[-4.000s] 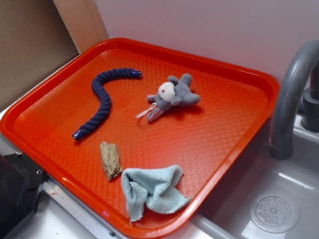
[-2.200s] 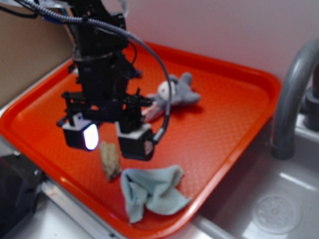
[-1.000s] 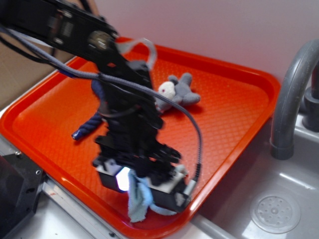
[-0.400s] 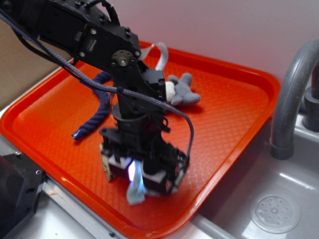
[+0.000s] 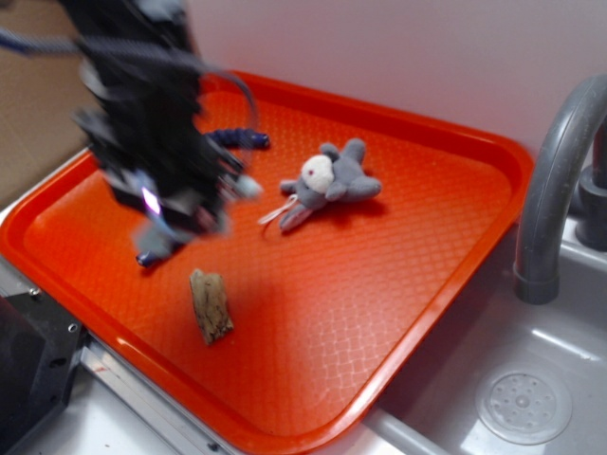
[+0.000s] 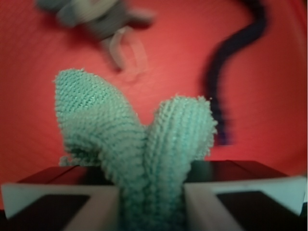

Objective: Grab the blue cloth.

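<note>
The blue cloth (image 6: 139, 144) hangs pinched between the 2 pads of the gripper (image 6: 151, 202), lifted above the red tray (image 5: 398, 284); in the exterior view the arm is a blur, with what may be a pale scrap of cloth at its side. Below lie a navy rope (image 6: 236, 72), a grey plush mouse (image 5: 332, 180) and a wood chunk (image 5: 211, 305). A grey faucet (image 5: 550, 190) and sink (image 5: 531, 379) flank the tray, against a pale wall
</note>
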Robot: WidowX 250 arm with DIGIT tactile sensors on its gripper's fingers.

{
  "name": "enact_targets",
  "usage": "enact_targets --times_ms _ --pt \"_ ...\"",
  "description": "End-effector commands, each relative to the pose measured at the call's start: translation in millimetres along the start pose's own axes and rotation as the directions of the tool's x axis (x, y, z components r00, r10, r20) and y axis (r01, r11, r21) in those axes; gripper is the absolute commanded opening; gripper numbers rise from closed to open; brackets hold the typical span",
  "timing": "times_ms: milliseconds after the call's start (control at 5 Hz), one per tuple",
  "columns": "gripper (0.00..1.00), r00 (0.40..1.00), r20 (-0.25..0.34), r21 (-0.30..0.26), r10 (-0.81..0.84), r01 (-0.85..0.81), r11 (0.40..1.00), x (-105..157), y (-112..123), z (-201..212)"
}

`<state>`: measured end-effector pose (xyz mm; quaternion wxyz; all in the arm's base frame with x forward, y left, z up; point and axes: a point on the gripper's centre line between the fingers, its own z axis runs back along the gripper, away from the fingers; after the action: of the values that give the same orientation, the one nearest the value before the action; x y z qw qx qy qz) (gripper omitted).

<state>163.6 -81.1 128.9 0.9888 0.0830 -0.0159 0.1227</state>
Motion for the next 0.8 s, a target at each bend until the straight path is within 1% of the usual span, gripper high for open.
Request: enact_targets --times_ms 0,200,400,600 --pt "0.0 1.0 0.014 -0.161 -0.016 0.018 0.987 24.6 45.1 66.5" --pt "0.0 0.999 -0.029 -0.11 -0.023 0.019 0.994 31.9 38.0 45.3" --pt "0.0 0.999 -0.035 -0.082 -0.039 0.036 0.996 33.0 28.4 38.0" --pt "0.0 0.998 -0.038 -0.062 -0.043 0.041 0.997 32.8 23.8 33.3"
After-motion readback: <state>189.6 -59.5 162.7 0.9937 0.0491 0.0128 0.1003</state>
